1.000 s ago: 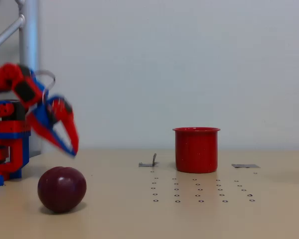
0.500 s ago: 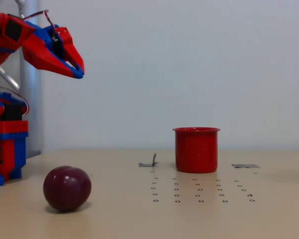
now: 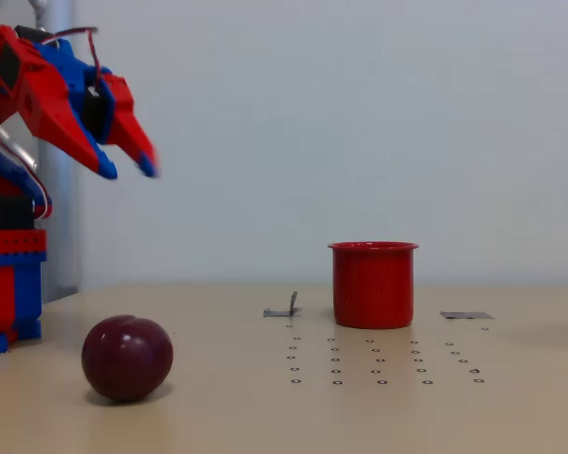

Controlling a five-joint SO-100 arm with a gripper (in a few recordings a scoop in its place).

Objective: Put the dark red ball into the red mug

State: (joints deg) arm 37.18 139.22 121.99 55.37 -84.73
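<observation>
The dark red ball point(image 3: 128, 358) rests on the tan table at the front left of the fixed view, glossy and plum-like. The red mug point(image 3: 374, 284) stands upright further right, near the middle of the table, well apart from the ball. My red and blue gripper point(image 3: 129, 169) hangs high at the upper left, well above the ball and a little left of it. Its fingers point down and to the right and stand open, with nothing between them.
The arm's red and blue base point(image 3: 9, 284) stands at the left edge beside a grey metal post point(image 3: 57, 142). A small metal clip point(image 3: 286, 308) and a flat grey tab point(image 3: 466, 315) lie beside the mug. A grid of small holes point(image 3: 379, 364) marks the table in front of it.
The gripper rose from just above the ball to high at the upper left, then opened its fingers. The ball rolled slightly right and now lies still.
</observation>
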